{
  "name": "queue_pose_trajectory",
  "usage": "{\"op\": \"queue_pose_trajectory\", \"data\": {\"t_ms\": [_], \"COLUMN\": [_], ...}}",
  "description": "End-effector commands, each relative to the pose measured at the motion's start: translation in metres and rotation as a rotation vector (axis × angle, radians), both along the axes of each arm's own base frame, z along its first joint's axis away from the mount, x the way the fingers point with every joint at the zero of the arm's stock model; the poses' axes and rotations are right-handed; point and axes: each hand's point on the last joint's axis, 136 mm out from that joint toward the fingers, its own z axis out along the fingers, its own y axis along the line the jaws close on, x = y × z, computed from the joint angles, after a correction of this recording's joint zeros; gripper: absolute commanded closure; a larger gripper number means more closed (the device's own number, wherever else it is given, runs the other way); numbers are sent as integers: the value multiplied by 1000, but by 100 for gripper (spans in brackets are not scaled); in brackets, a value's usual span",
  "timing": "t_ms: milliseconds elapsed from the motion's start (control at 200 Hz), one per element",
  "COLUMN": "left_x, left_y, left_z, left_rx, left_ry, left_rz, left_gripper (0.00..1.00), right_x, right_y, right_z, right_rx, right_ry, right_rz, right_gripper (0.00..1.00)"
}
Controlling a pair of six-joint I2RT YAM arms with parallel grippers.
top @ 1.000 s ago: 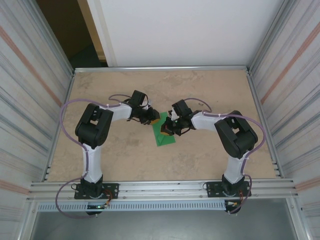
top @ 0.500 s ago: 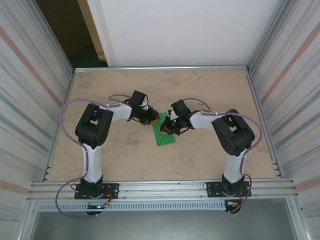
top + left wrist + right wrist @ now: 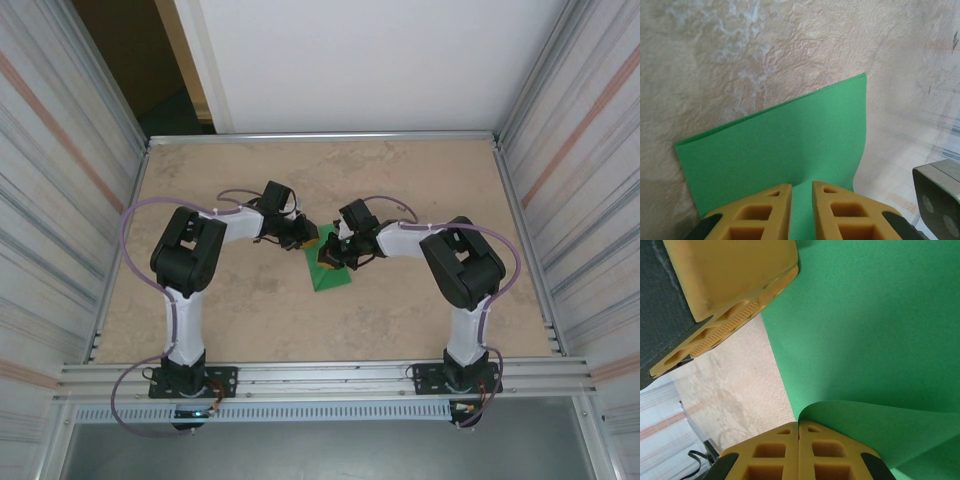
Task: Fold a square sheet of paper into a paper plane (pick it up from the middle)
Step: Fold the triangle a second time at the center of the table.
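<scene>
At the centre of the table (image 3: 220,320) the square sheet of paper (image 3: 331,274) lies part-folded, right gripper (image 3: 799,424) clenched on its curled flap, left gripper (image 3: 801,186) nearly closed over it, grip unclear; best to lay the flap flat, match edges, then press the crease.

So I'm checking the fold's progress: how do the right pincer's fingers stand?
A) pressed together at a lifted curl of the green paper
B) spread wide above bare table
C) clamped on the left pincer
A: in the right wrist view the right pincer has its fingers touching, and the square sheet of paper curls up from their tips.
</scene>
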Motion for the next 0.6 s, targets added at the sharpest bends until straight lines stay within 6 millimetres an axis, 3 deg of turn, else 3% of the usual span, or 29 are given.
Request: {"op": "queue_pose_trajectory", "data": {"t_ms": [0, 596], "left_x": [-17, -18], "left_y": [17, 18], "left_z": [-31, -31], "left_rx": [89, 89], "left_ry": [87, 88], "left_rz": [18, 18], "left_gripper": [80, 80], "right_x": [3, 5], "right_y": [6, 2], "right_z": [-2, -12], "right_rx": [6, -13], "right_ry": [14, 27], "right_rz": [-4, -28], "right_gripper": [100, 100]}}
